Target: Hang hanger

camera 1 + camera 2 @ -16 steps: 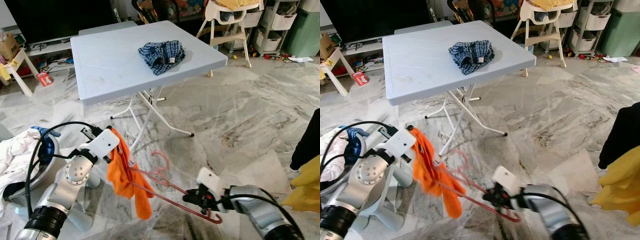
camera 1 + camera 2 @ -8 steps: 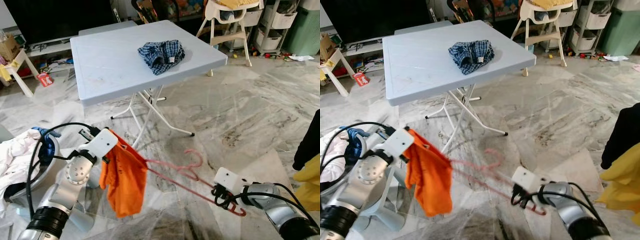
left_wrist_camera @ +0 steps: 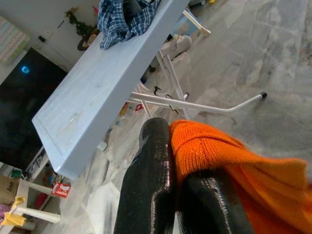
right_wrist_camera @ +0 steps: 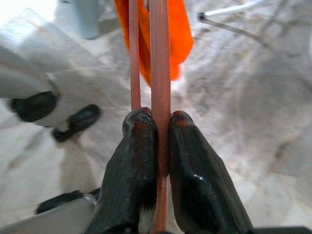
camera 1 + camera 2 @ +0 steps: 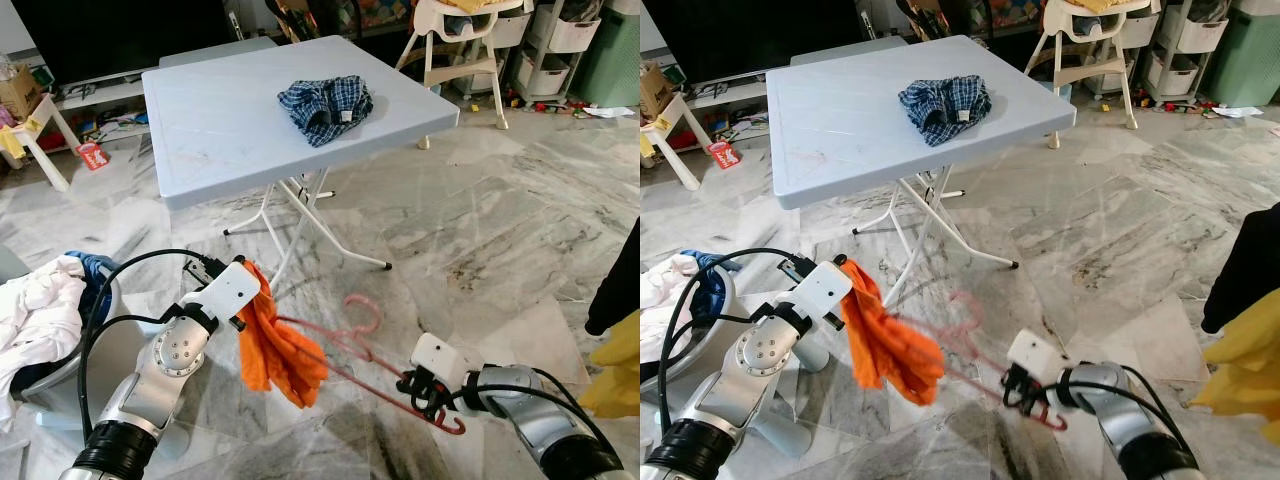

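Note:
A pink wire hanger [image 5: 352, 345] hangs low over the marble floor, between my two arms. My right gripper [image 5: 416, 386] is shut on its lower bar near one end; in the right wrist view the hanger bar [image 4: 160, 73] runs between the pinched fingers [image 4: 138, 141]. An orange garment [image 5: 282, 345] is bunched over the hanger's other end. My left gripper [image 5: 257, 287] is shut on the garment's top edge, and the left wrist view shows the orange cloth [image 3: 209, 151] clamped between the black fingers [image 3: 151, 161]. The hanger's hook [image 5: 366, 306] points up and away from me.
A light blue folding table [image 5: 220, 130] stands ahead with a plaid cloth [image 5: 325, 100] on it, its white legs just beyond the hanger. A basket of white laundry [image 5: 40, 320] sits at the left. Black and yellow garments [image 5: 615, 330] hang at the right edge. A high chair [image 5: 460, 30] stands behind.
The right gripper swung the hanger out to the right, then came back a little. The orange garment spread flat, then bunched up along the hanger. Both grips held.

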Tool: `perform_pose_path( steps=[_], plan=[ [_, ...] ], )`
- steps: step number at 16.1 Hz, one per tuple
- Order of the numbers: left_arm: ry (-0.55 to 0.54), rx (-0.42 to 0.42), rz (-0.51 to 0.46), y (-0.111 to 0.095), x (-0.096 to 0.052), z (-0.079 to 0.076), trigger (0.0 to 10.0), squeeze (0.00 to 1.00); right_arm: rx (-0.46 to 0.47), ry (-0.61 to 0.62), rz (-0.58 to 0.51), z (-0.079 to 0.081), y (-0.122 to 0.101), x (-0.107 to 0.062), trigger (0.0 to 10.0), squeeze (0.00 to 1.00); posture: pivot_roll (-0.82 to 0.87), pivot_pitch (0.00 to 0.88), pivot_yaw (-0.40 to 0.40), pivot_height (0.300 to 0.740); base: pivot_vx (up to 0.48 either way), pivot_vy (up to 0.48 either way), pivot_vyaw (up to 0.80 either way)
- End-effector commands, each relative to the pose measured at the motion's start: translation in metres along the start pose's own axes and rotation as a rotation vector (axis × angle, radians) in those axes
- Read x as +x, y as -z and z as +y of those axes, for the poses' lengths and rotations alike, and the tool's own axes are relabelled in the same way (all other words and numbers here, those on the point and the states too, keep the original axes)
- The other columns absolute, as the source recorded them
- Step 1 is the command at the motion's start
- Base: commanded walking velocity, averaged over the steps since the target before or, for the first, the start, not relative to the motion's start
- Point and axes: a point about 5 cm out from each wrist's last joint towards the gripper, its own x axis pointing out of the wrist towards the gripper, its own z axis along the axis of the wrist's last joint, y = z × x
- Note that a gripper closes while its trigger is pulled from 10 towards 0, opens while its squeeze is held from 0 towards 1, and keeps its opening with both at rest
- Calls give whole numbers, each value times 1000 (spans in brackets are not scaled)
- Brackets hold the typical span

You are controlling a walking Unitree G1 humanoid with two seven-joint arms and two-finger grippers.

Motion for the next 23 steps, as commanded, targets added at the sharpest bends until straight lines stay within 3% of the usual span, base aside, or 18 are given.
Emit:
perform_pose_path(
  steps=[1, 6, 10, 13, 17, 21, 23],
  plan=[
    [-14, 47, -56, -11, 5, 8, 10000, 0, -42, -58, -31, 4, -7, 0, 10000, 0, -63, 0, 106, 740, 0, 0, 0],
    [134, 40, -146, -17, -2, -4, 10000, 0, -40, -45, -30, 2, -5, -1, 10000, 0, -58, 0, 106, 740, 0, 0, 0],
    [178, 79, -150, -11, -7, 2, 10000, 0, -41, -41, -32, -6, -3, -14, 10000, 0, -58, 0, 108, 740, 0, 0, 0],
    [226, 155, -134, -3, -10, 9, 10000, 0, -52, -120, -58, -3, -4, -26, 10000, 0, -62, 0, 111, 740, 0, 0, 0],
    [306, 237, -126, 7, -18, 3, 10000, 0, -83, -216, -142, -1, -20, -42, 10000, 0, -65, 0, 116, 740, 0, 0, 0],
    [360, 235, -97, 13, -24, -2, 10000, 0, -131, -125, -89, -29, -17, -67, 10000, 0, -62, 0, 113, 740, 0, 0, 0],
    [344, 244, -42, 22, -25, -2, 10000, 0, -129, -129, -90, -31, -18, -71, 10000, 0, -61, 0, 110, 740, 0, 0, 0]
  ],
)
